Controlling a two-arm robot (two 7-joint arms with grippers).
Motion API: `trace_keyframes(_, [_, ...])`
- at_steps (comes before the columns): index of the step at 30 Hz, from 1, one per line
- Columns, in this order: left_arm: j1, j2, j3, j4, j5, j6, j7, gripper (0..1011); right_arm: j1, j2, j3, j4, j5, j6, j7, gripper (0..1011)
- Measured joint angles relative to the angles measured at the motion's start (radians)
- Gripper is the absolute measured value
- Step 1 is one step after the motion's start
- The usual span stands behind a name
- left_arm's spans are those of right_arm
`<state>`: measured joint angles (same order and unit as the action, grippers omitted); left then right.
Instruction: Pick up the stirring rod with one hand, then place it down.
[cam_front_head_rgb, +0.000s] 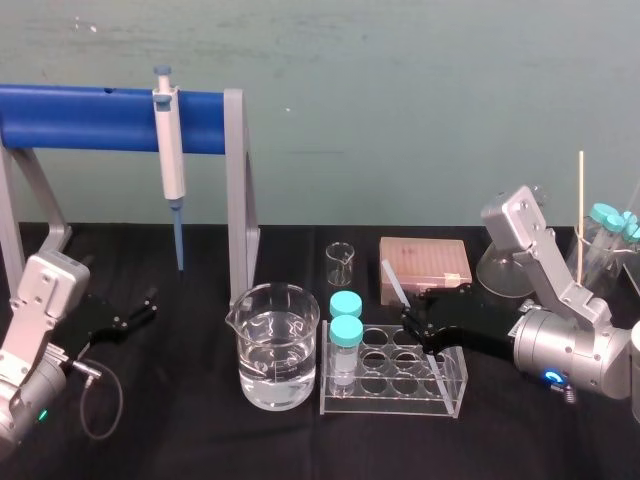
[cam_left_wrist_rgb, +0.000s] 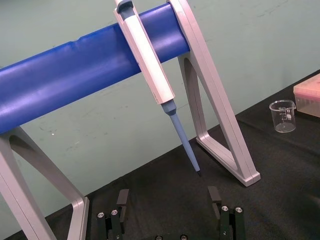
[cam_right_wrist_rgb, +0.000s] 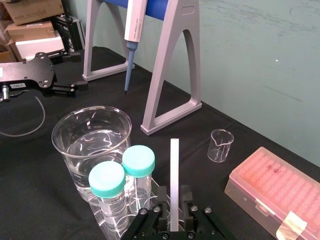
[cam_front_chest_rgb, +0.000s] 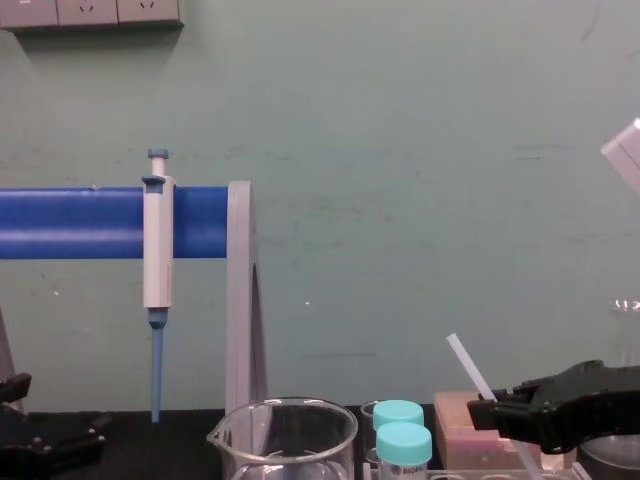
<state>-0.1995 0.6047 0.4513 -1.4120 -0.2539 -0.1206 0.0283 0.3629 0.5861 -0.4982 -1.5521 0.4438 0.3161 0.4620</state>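
The right gripper (cam_front_head_rgb: 416, 323) is closing its jaws on the stirring rod (cam_front_head_rgb: 393, 281) near the rack (cam_front_head_rgb: 452, 388); finish closing, then lift it. The left gripper (cam_front_head_rgb: 143, 308) sits aside, jaws released.

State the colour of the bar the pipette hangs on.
Blue bar, clearest in the head view.

The right tool (cam_front_head_rgb: 415, 325), closing on the stirring rod (cam_front_head_rgb: 395, 283), hangs over the tube rack (cam_front_head_rgb: 440, 385) (two capped tubes (cam_front_head_rgb: 346, 332) stand at its left end). The tip box (cam_front_head_rgb: 425, 262) stands just behind and the large beaker (cam_front_head_rgb: 278, 345) to the left. Bare bench (cam_front_head_rgb: 180, 430) lies open between that beaker and the left tool (cam_front_head_rgb: 145, 308).
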Motion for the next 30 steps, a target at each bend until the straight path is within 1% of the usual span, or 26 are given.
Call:
trace_keyframes(1, [0.0,0.0,0.0,0.0,0.0,0.0,0.0,1000,0.0,0.0,0.0,0.0,0.0,0.0,0.0,165])
trace_keyframes(4, [0.0,0.0,0.0,0.0,0.0,0.0,0.0,1000,0.0,0.0,0.0,0.0,0.0,0.0,0.0,79])
trace_keyframes(5, [0.0,0.0,0.0,0.0,0.0,0.0,0.0,1000,0.0,0.0,0.0,0.0,0.0,0.0,0.0,67])
trace_keyframes(16, [0.0,0.0,0.0,0.0,0.0,0.0,0.0,1000,-0.002,-0.001,0.002,0.0,0.0,-0.006,0.001,66])
trace_keyframes(20, [0.0,0.0,0.0,0.0,0.0,0.0,0.0,1000,-0.019,-0.008,0.021,-0.002,0.001,-0.048,0.002,66])
trace_keyframes(21, [0.0,0.0,0.0,0.0,0.0,0.0,0.0,1000,-0.028,-0.011,0.029,-0.004,0.003,-0.068,0.003,67])
trace_keyframes(22, [0.0,0.0,0.0,0.0,0.0,0.0,0.0,1000,-0.028,-0.011,0.029,-0.004,0.003,-0.068,0.003,66])
trace_keyframes(25, [0.0,0.0,0.0,0.0,0.0,0.0,0.0,1000,-0.047,-0.014,0.043,-0.01,0.002,-0.106,0.001,66])
trace_keyframes(26, [0.0,0.0,0.0,0.0,0.0,0.0,0.0,1000,-0.06,-0.014,0.053,-0.014,0.001,-0.135,0.0,66])
trace_keyframes(28, [0.0,0.0,0.0,0.0,0.0,0.0,0.0,1000,-0.073,-0.015,0.063,-0.017,0.002,-0.158,0.0,66])
trace_keyframes(29, [0.0,0.0,0.0,0.0,0.0,0.0,0.0,1000,-0.087,-0.015,0.074,-0.02,0.002,-0.187,0.0,66])
trace_keyframes(30, [0.0,0.0,0.0,0.0,0.0,0.0,0.0,1000,-0.087,-0.015,0.074,-0.02,0.002,-0.187,0.0,66])
